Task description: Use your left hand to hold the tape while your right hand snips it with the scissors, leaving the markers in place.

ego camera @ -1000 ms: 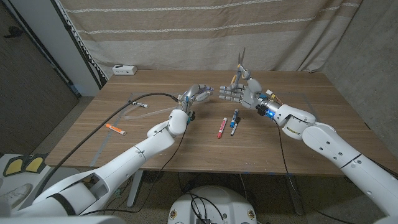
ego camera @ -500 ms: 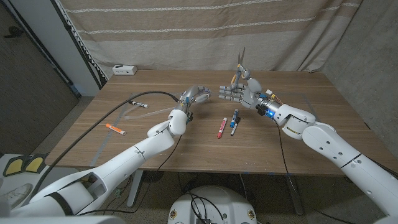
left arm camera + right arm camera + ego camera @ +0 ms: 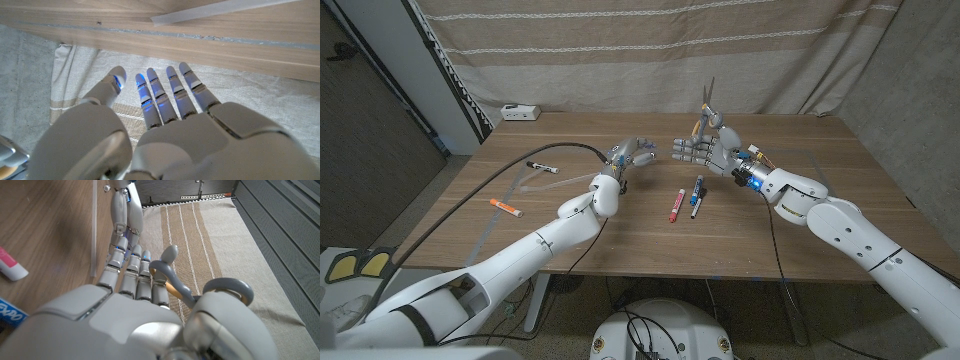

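Over a wooden worktop [image 3: 800,215], the right hand [image 3: 705,150] grips grey-handled scissors [image 3: 706,103], blades pointing up, while the left hand [image 3: 631,152] hovers just left of it with fingers spread, holding nothing that can be made out. A clear strip of tape [image 3: 545,186] lies stuck along the worktop's left half, faint and hard to trace, its far end reaching near the left hand. Near the right hand lie a red marker [image 3: 675,205] and a blue marker [image 3: 698,190], the blue one's label reading EXPO; an orange marker [image 3: 506,208] lies far left.
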Robot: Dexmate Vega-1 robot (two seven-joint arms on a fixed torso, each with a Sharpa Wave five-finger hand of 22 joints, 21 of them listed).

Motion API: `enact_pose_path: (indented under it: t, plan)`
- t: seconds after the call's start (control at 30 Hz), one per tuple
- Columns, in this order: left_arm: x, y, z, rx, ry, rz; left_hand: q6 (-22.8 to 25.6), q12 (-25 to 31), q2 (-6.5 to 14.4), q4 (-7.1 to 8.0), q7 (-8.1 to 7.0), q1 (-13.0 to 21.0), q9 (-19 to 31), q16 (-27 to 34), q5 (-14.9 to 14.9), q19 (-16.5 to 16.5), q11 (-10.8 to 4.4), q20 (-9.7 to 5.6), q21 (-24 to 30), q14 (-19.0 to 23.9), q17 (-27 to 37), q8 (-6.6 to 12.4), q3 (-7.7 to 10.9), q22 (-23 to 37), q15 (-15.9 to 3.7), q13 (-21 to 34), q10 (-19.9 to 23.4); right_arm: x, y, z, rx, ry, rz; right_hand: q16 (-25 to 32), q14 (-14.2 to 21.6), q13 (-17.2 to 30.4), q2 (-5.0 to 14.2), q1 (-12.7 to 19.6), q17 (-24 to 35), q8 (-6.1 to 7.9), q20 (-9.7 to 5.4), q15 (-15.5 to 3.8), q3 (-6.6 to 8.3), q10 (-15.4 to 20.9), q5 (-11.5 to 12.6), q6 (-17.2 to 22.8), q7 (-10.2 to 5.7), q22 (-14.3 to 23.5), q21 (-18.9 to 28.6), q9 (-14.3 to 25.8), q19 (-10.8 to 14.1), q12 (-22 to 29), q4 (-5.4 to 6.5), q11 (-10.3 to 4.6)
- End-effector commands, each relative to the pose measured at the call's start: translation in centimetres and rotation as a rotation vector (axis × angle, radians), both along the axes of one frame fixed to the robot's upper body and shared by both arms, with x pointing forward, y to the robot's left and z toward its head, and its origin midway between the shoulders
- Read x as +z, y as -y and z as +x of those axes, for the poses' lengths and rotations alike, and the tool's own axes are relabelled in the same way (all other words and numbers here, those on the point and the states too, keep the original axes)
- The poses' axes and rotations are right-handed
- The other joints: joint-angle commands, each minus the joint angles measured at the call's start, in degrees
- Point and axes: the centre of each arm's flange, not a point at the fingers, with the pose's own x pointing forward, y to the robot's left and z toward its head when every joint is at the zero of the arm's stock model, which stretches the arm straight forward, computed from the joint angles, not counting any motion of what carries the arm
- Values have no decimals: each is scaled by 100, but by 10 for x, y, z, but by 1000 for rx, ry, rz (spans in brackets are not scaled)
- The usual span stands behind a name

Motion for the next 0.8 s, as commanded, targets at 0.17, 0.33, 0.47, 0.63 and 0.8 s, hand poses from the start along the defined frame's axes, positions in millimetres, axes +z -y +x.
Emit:
enact_pose_path:
  t: [0.17, 0.33, 0.47, 0.63, 0.8]
  plan:
    - [13, -9, 10, 130, 58, 112, 0, 82, -64, -13, -58, 78, 21, -25, 15, -81, -168, 36, -35, -77, 21, 77, 37, 9, -711, 36, 172, 0, 3, 0, -10, 3, -1, -23, 52, 28, 75, -7, 8, 30, 2, -6, -14, -9, -10, 36, -2, 31, -53, 11, 79, -3, -50, 9]
    - [17, -9, 11, 147, 86, 164, 518, 148, -119, -32, -143, 187, 23, -17, 21, -99, -257, 35, -29, -94, 14, 311, 63, 0, -758, 27, 440, 0, 4, 0, -11, 6, -2, -25, 52, 28, 74, -9, 8, 43, 3, -8, -21, -9, -10, 9, 0, 32, -78, 41, 88, -3, -53, 11]
    - [20, -5, 13, 160, 75, 208, 534, 106, -127, -29, -76, 217, 18, -31, 22, -136, -247, 48, -39, -149, 17, 308, 72, -2, -761, 28, 371, 1, 4, 1, -9, 8, -3, -29, 48, 28, 72, -11, 8, 24, 3, -4, -26, -10, -11, 13, 4, 33, -96, 5, 94, -4, -55, 16]
    - [21, -1, 14, 172, 69, 243, 415, 58, -149, -28, -75, 239, 15, -55, 24, -217, -226, 68, -66, -260, 21, 252, 72, -5, -752, 41, 258, 1, 4, 1, -9, 7, -2, -28, 55, 28, 70, -11, 8, 18, 3, -3, -30, -10, -11, 12, -7, 33, -112, -7, 100, -4, -58, 21]
    - [22, 2, 17, 185, 59, 270, 427, 66, -178, -43, -103, 262, 13, -66, 28, -249, -255, 75, -77, -319, 19, 255, 68, -7, -765, 42, 290, 2, 5, 1, -6, 7, -2, -29, 59, 27, 70, -14, 8, 24, 3, 5, -37, -7, -13, 15, -1, 34, -142, -6, 111, -4, -62, 24]
